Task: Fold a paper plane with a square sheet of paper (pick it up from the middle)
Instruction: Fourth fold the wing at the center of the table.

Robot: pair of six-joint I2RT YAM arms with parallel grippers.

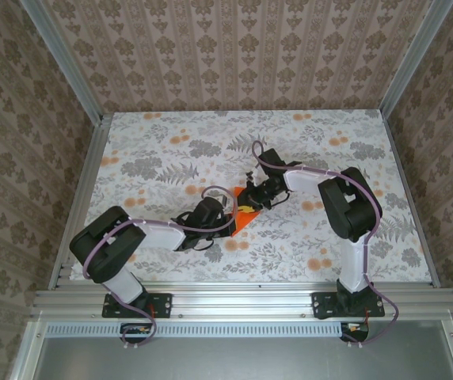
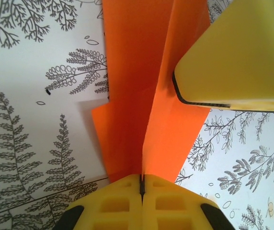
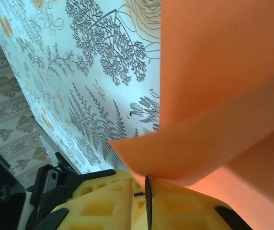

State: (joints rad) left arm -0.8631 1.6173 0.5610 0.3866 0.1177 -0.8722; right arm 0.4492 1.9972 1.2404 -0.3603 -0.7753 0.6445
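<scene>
Damask-patterned wallpaper walls (image 1: 234, 55) enclosing the cell, matte floral-printed tabletop (image 1: 155, 142) lying flat beneath, thin creased orange paper plane (image 2: 132, 96) being held mid-table between both arms, left gripper (image 2: 141, 184) pinching its centre fold tight, right gripper (image 3: 148, 187) clamping a smooth curving edge.

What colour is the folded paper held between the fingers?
Bright orange paper, clearest in the left wrist view.

Top: looks down from high above and behind the arm bases (image 1: 143, 305), far enough to take in the whole floral table (image 1: 155, 154). Left wrist: faces forward, very close on the folded orange paper (image 2: 127, 96). Right wrist: equally close, tilted across the table. Common to all three: that paper
</scene>
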